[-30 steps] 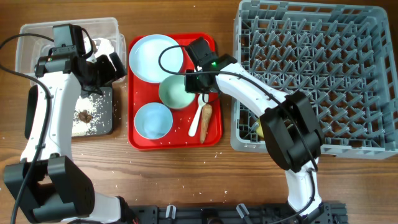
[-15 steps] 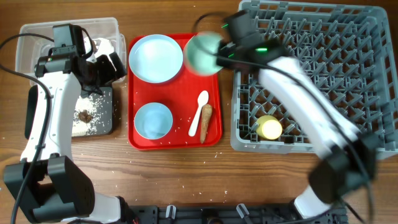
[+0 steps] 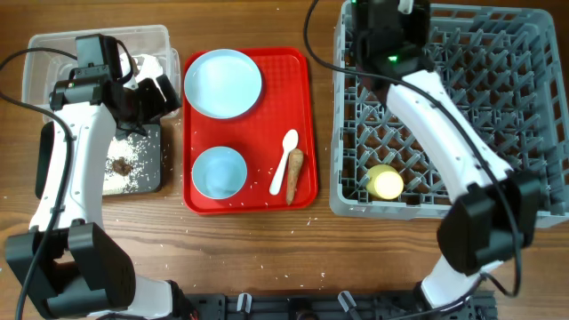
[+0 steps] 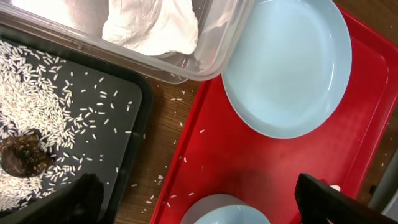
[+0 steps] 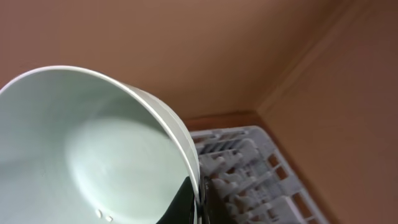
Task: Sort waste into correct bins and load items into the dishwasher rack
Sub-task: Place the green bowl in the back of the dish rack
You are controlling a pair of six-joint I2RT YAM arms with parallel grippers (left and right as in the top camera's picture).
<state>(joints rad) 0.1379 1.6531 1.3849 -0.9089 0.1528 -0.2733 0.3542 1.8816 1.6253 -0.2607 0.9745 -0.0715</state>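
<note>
My right claw (image 5: pixel 194 198) is clenched on the rim of the small pale green bowl (image 5: pixel 93 143). I hold it tilted and high over the far left corner of the large grey plastic dishwasher rack with upright pegs (image 3: pixel 498 107), so that it can go down between the pegs on edge instead of sitting flat and taking room. From overhead the arm hides the bowl, so I judge its place by the wrist view, where grey pegs show just below its rim. The small yellow cup (image 3: pixel 386 181) already lies in the near left part of the rack. The left claw (image 4: pixel 205 199) is released, its fingers (image 4: pixel 87 193) spread wide with nothing between them, hovering where the clear plastic rectangular tub (image 3: pixel 53 62) meets the shallow black rectangular tray (image 3: pixel 142 178). The crumpled white tissue (image 4: pixel 152 25) sits in the tub; white rice grains (image 4: pixel 37 93) and a small dark brown lump (image 4: pixel 22 155) lie in the black tray. On the flat red tray (image 3: pixel 298 71) I have yet to deal with the large pale blue plate (image 3: pixel 222 83), the small pale blue bowl (image 3: pixel 219 172), the white plastic spoon (image 3: pixel 285 160) and, touching it, the brown tapered root piece (image 3: pixel 294 174).
</note>
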